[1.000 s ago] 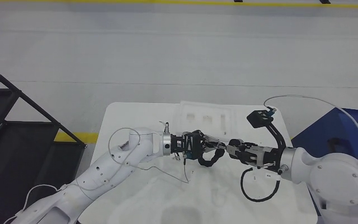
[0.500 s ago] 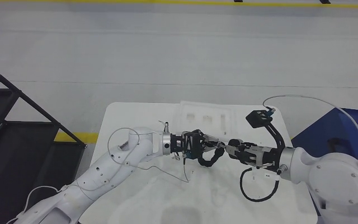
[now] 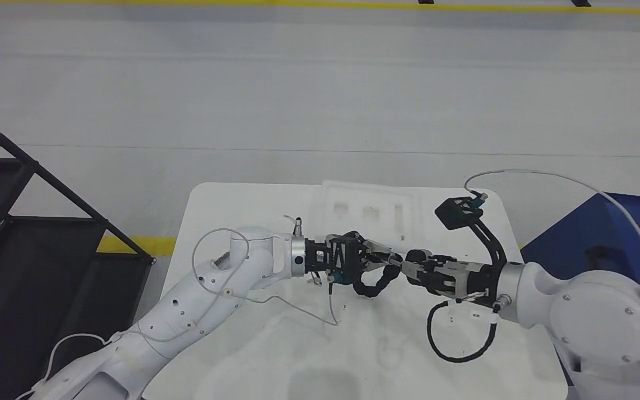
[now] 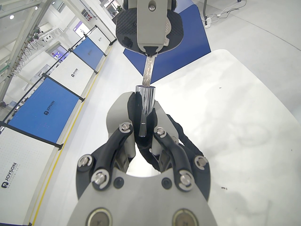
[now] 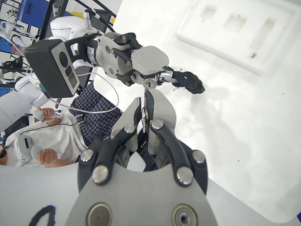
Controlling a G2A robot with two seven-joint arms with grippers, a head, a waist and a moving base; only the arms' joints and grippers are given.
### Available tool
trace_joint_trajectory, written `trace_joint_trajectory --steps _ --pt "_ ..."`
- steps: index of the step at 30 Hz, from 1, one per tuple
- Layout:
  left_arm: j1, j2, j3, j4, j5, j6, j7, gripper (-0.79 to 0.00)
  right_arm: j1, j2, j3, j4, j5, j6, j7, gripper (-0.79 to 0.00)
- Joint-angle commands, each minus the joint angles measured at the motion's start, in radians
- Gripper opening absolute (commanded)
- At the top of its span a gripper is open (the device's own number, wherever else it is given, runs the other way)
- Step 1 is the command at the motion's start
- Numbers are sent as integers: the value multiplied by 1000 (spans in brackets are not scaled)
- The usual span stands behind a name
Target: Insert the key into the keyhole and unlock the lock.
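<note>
**Both arms, key at lock.** My two arms reach toward each other at the middle of the top view, held above the white surface (image 3: 330,350), with the pincers nose to nose.

- **Left arm:** My left pincer (image 3: 370,262) comes in from the lower left. It is closed on one lock (image 4: 145,103), a chrome cylinder whose black cable (image 3: 370,288) loops toward the lower edge of the frame.
- **Right arm:** My right pincer (image 3: 402,268) comes in from the lower right. It is clamped narrow on one key (image 4: 148,72), gripped by the head with the blade pointing outward.
- **Contact:** The blade tip is at the edge of the cylinder's end face, beside the keyhole.
- **Count:** two pincers, one key, one lock, one cable.
- **Also on the surface:** one white foam tray (image 3: 370,212) with three recesses lies just beyond the pincers, toward the upper middle of the frame.
</note>
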Motion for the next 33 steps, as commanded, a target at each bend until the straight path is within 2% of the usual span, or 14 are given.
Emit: trace_joint_trajectory --steps 1,33 --pt "1 -1 -2 -1 4 0 -1 -785 2 1 -1 0 -3 4 5 -785" --pt "14 -18 -26 -10 51 -41 3 -785 48 18 -41 13 -21 35 36 -785"
